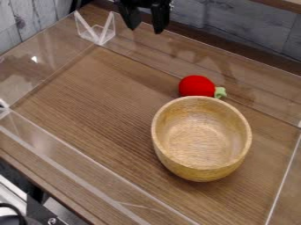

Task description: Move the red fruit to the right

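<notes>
The red fruit [198,86], a small bright red toy strawberry with a green tip pointing right, lies on the wooden tabletop just behind the wooden bowl's far rim. My gripper [146,19] hangs at the top edge of the view, well to the left of and behind the fruit. Its dark fingers [159,17] stand apart with nothing between them, so it is open. Most of the arm above it is cut off by the frame.
A round wooden bowl [241,132] sits right in front of the fruit. Clear acrylic walls [94,28] fence the table on all sides. A grey plank wall runs behind.
</notes>
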